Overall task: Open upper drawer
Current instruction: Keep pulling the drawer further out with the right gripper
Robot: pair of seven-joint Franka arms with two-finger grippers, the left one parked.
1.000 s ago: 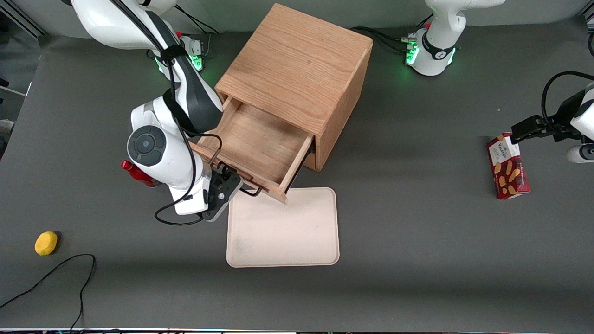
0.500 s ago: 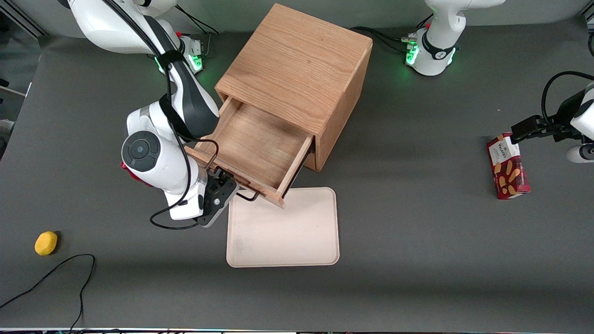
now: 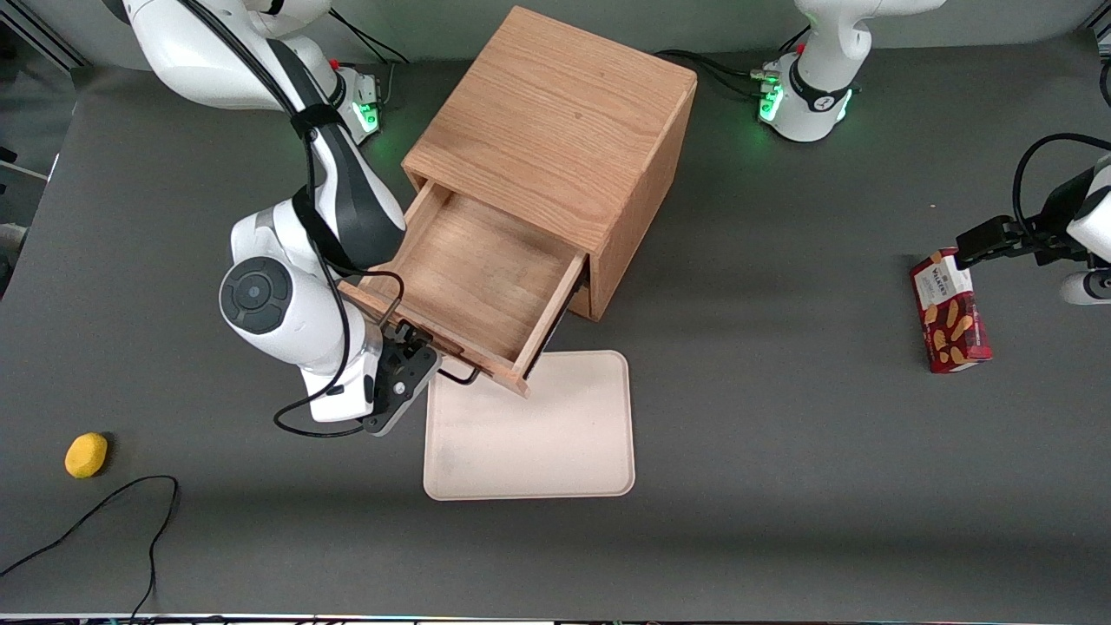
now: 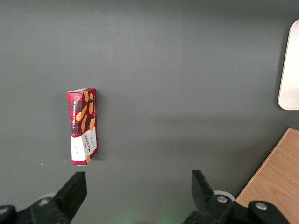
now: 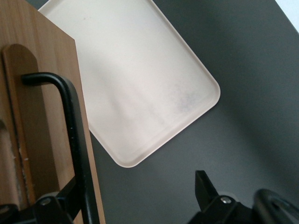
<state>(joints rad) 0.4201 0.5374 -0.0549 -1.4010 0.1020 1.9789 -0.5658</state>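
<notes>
Front view: my gripper [image 3: 415, 360] sits at the front of the upper drawer [image 3: 473, 276], which stands pulled well out of the wooden cabinet [image 3: 555, 130], its bare wooden floor open to the camera. The drawer's black handle [image 3: 458, 376] juts from its front panel just beside my fingers. I do not grip that handle; my open fingers merely flank it.

My wrist camera shows the handle [image 5: 70, 126] as a black bar running along the light-oak drawer front [image 5: 42, 93], with one dark finger [image 5: 205, 191] standing apart from it over the grey table [image 5: 252, 84].

A pale, cream tray [image 3: 529, 430] lies flat on the table, nearer the front camera than the cabinet; the drawer's front corner overhangs the tray's edge. A small yellow object [image 3: 86, 455] rests toward my end of the table, near a loose black cable [image 3: 113, 503]. A red biscuit box [image 3: 949, 311] lies toward the parked arm's end.
</notes>
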